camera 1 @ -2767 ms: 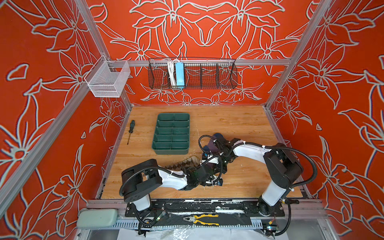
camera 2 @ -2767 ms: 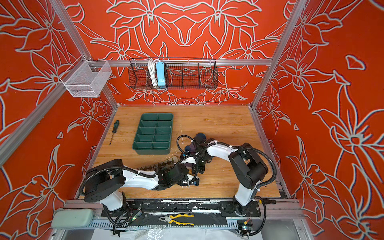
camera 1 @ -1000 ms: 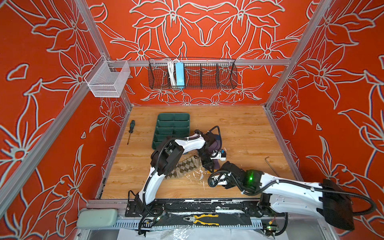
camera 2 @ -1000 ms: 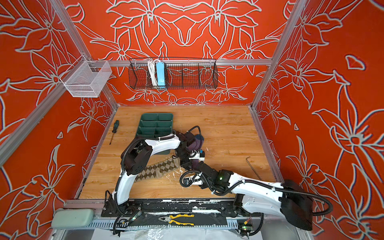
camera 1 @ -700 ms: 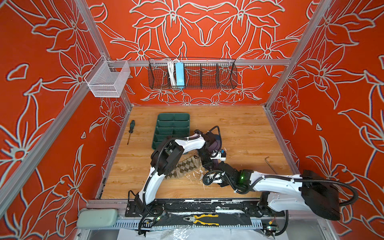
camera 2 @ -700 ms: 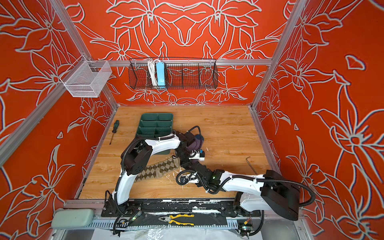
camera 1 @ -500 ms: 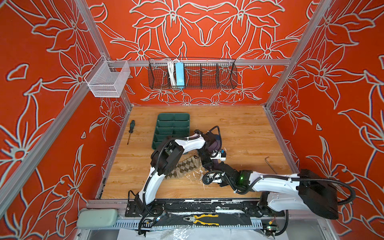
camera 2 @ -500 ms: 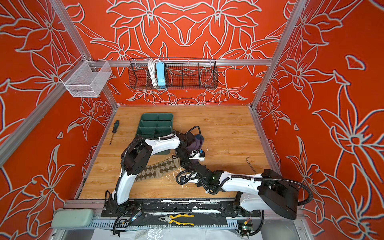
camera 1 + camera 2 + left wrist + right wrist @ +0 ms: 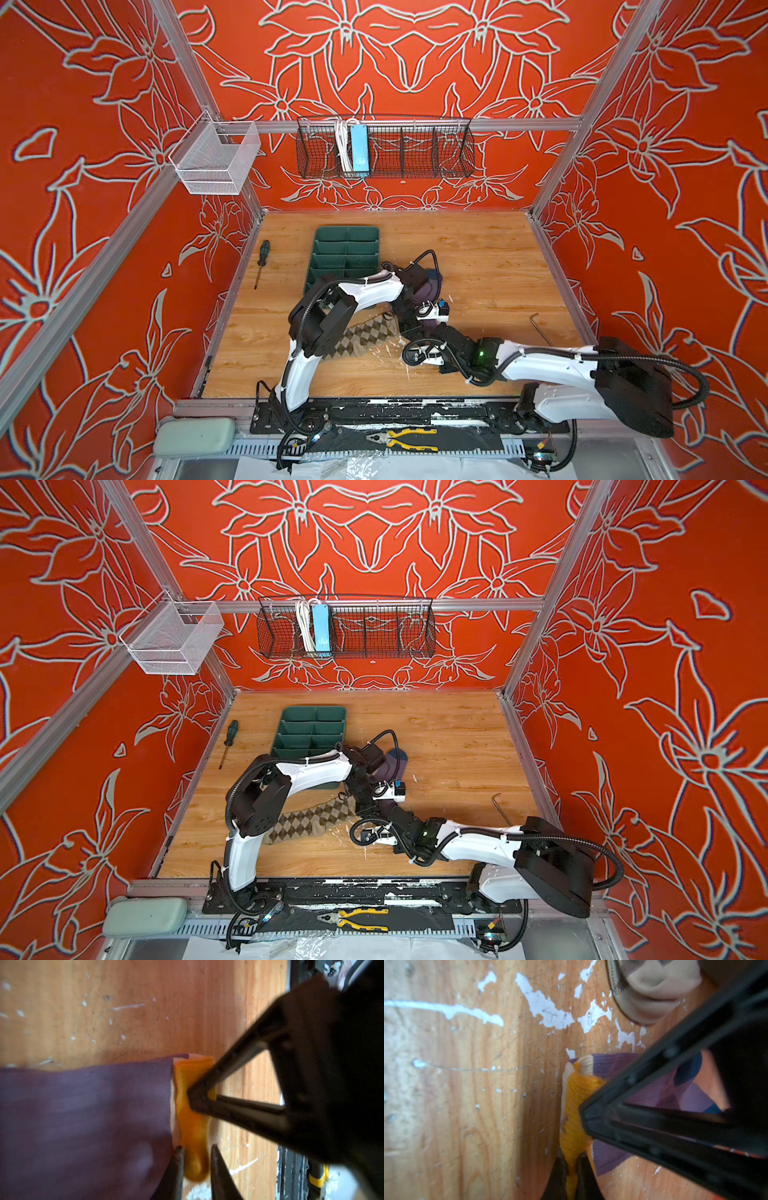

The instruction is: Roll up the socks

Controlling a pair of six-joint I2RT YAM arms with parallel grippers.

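Two socks lie near the middle of the table (image 9: 490, 257). The purple sock (image 9: 430, 289) runs from far to near just right of the green tray (image 9: 347, 243). In both top views it is mostly hidden under the left arm (image 9: 365, 291). Its dark toe end (image 9: 397, 756) points far and its yellow cuff (image 9: 193, 1122) points near. The argyle sock (image 9: 365, 338) lies flat and slanted to the near left of it, partly under that arm's elbow. Its beige end (image 9: 652, 993) sits close to the cuff, with a strip of bare, white-scuffed table between them. Both grippers meet at the cuff, which is gathered into a narrow yellow ridge on the wood. The right gripper (image 9: 571, 1159) reaches in from the near right on the right arm (image 9: 548, 368). Its fingers are pinched together on the cuff, with the knit bunched between them. The left gripper (image 9: 195, 1151) comes down from the far side. Its fingers stand slightly apart and straddle the cuff beside the right gripper with a little slack, so the fabric is not squeezed. The rest of the purple sock trails flat on the table behind the cuff. A screwdriver (image 9: 261, 262) lies at the far left by the wall, well apart from the socks. A hex key (image 9: 536, 324) lies at the right, and pliers (image 9: 411, 436) rest on the near rail off the table.
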